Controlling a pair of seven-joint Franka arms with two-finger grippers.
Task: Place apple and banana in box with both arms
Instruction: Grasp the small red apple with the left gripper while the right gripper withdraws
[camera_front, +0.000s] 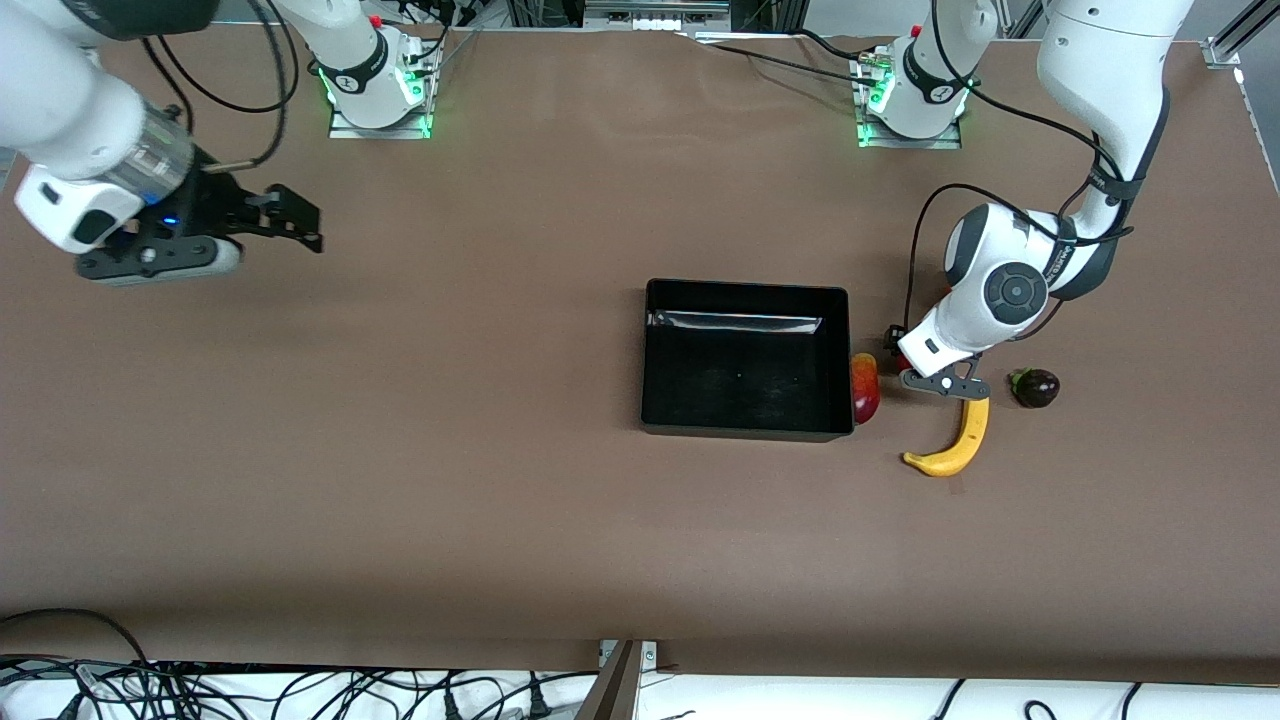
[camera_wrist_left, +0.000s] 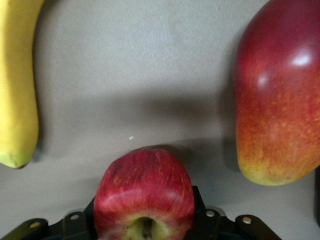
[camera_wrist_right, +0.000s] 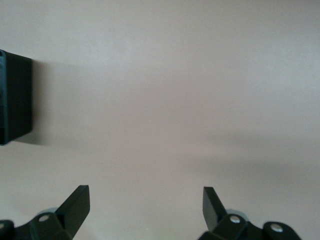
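glossy black plastic box (camera_front: 745, 358) empty; left gripper (camera_front: 908, 366) beside it pinching small red apple (camera_wrist_left: 144, 192); long yellow banana (camera_front: 957, 440) untouched; right gripper (camera_front: 300, 225) spread, moving.

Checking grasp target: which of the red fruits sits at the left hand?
The apple, small, round, with a dimpled stem end, sits at the left hand. The elongated red-yellow fruit lies apart, beside the box.

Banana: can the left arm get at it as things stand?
Probably not at once: the left gripper is at the apple, which fills its jaws. The banana lies uncovered just beside it.
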